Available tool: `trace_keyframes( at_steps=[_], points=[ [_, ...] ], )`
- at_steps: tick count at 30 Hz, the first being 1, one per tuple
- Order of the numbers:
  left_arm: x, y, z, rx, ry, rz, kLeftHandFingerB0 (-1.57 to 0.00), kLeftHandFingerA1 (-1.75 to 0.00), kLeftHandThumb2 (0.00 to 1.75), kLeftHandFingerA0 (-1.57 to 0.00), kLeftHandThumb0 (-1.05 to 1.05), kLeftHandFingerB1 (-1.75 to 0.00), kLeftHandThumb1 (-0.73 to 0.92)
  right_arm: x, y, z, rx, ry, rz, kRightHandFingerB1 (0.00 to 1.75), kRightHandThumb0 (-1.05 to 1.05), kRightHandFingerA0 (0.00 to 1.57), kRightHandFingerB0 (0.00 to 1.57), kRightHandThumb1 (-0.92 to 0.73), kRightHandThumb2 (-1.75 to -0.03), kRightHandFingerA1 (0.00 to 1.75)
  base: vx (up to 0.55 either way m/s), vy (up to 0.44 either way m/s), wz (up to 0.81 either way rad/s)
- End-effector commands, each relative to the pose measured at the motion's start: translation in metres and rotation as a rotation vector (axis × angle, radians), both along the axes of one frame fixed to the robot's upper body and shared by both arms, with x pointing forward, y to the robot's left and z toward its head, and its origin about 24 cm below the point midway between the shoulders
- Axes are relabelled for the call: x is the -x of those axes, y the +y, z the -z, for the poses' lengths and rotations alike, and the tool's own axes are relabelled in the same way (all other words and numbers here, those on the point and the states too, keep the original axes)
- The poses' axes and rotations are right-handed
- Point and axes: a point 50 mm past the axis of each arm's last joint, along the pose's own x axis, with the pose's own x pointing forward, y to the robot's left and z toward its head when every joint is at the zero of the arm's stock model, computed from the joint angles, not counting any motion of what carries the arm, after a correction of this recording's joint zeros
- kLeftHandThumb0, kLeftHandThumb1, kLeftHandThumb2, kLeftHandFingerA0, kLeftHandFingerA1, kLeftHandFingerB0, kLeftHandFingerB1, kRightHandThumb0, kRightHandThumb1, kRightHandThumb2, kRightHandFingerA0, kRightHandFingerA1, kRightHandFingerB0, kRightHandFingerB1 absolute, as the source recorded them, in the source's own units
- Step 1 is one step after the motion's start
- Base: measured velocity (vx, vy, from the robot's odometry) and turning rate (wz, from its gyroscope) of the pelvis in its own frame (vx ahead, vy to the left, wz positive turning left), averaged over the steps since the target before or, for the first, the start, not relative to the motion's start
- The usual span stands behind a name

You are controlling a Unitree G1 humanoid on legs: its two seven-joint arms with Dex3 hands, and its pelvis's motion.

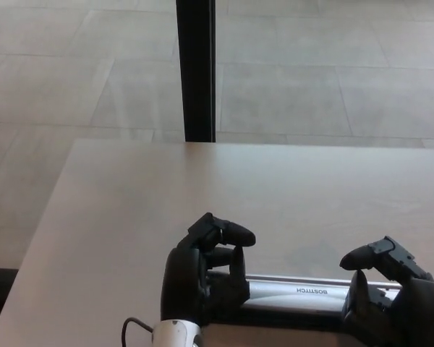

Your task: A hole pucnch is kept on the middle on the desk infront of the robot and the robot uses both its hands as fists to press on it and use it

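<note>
Both fisted: left robot hand (205,269) and right robot hand (387,293) on hole punch (296,290) at bottom of frame, press down next

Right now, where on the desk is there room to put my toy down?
The desk is bare from its far edge down to the hands, and along its left side. The near edge is crowded: the hole punch lies there with the left hand and right hand at its ends.

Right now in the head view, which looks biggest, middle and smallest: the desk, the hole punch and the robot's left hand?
1. Desk, by far.
2 and 3. Left hand and hole punch: unsure, since both hands hide the punch's ends.
</note>
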Motion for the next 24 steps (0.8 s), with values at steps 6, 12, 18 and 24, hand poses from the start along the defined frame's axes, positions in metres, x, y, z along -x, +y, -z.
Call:
trace_keyframes(
  at_steps=[6,12,18,24],
  points=[
    [0.032,-0.049,0.011,-0.152,-0.288,-0.267,-0.61,-1.75,0.97,-0.97,-0.33,-1.62,0.75,0.017,-0.024,0.049,0.336,-0.113,0.292,1.75,-0.12,0.94,0.67,-0.70,-1.14,1.75,0.00,0.000,0.00],
    [0.034,-0.050,0.012,-0.348,-0.512,-0.151,-0.64,-1.75,1.09,-0.95,-0.26,-1.58,0.67,0.015,-0.031,0.061,0.554,-0.124,0.284,1.75,-0.13,0.90,0.66,-0.66,-1.16,1.75,0.00,0.000,0.00],
    [0.033,-0.056,0.009,-0.514,-0.727,-0.007,-0.74,-1.75,1.13,-0.94,-0.25,-1.37,0.56,0.015,-0.035,0.075,0.697,-0.087,0.249,1.70,-0.10,0.88,0.63,-0.61,-1.17,1.75,0.00,0.000,0.00],
    [0.032,-0.061,0.012,-0.662,-0.869,0.096,-0.76,-1.75,1.14,-0.93,-0.26,-1.53,0.55,0.025,-0.042,0.093,0.850,-0.019,0.157,1.28,-0.02,1.14,0.90,-0.56,-1.15,1.47,0.00,0.000,0.00]
  ],
)
